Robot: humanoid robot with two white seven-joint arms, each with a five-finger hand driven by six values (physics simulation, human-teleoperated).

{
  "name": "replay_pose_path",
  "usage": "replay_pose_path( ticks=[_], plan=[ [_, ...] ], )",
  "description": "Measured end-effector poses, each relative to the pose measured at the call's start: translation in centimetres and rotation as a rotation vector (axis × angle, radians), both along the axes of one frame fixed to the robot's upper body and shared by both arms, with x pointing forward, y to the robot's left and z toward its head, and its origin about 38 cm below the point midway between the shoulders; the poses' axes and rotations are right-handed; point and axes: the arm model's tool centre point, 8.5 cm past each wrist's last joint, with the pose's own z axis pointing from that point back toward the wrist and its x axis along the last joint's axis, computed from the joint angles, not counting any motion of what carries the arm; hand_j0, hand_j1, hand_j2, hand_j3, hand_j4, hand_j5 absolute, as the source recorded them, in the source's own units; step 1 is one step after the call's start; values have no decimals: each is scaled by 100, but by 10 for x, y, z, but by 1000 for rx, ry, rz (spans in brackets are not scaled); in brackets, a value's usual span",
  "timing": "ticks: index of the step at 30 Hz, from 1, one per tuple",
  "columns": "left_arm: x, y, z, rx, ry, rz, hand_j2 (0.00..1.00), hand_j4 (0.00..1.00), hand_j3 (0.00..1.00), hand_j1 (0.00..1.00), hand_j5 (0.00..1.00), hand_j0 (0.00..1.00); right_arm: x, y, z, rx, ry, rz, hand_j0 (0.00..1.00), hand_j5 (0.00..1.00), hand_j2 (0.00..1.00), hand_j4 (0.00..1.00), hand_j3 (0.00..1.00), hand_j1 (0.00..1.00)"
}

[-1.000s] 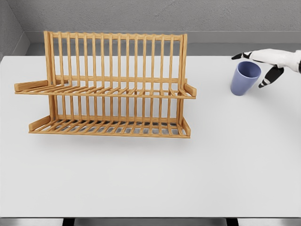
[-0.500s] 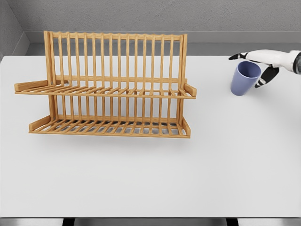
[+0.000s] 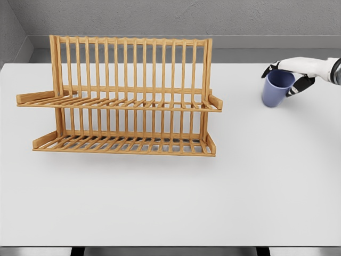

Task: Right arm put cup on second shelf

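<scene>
Right now right hand [image 3: 290, 74] curls round upright cup [image 3: 277, 88] at far right of worktop [image 3: 170, 197]; rack [image 3: 120, 96] well left.

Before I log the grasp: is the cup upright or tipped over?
Upright, leaning slightly: the blue cup stands on the table, open mouth upward, right hand curled around its rim.

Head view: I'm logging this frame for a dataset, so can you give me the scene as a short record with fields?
cup: blue cup, tilted, on the white table, right of the rack
rack: wooden two-tier dish rack, both shelves hold nothing
right hand: right hand at the cup's rim, fingers curled around its far side
left arm: not in view
task state: cup not yet on a shelf
</scene>
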Motion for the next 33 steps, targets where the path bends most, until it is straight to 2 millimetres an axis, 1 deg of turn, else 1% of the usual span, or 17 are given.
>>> replay_pose_path(
  ticks=[5,9,17,24,28,33],
  plan=[
    [0,0,0,0,0,0,100,100,100,100,100,100,0,-1,6,-5,-12,7,65,65,65,65,65,65],
    [0,0,0,0,0,0,100,100,100,100,100,100,-1,1,15,-10,-33,26,65,65,65,65,65,65],
    [0,0,0,0,0,0,100,100,100,100,100,100,-7,0,35,-34,-79,59,65,65,65,65,65,65],
    [0,0,0,0,0,0,100,100,100,100,100,100,-18,2,54,-58,-127,103,65,65,65,65,65,65],
    [0,0,0,0,0,0,100,100,100,100,100,100,-25,5,72,-72,-172,134,65,65,65,65,65,65],
    [0,0,0,0,0,0,100,100,100,100,100,100,-36,10,88,-96,-210,173,65,65,65,65,65,65]
  ],
)
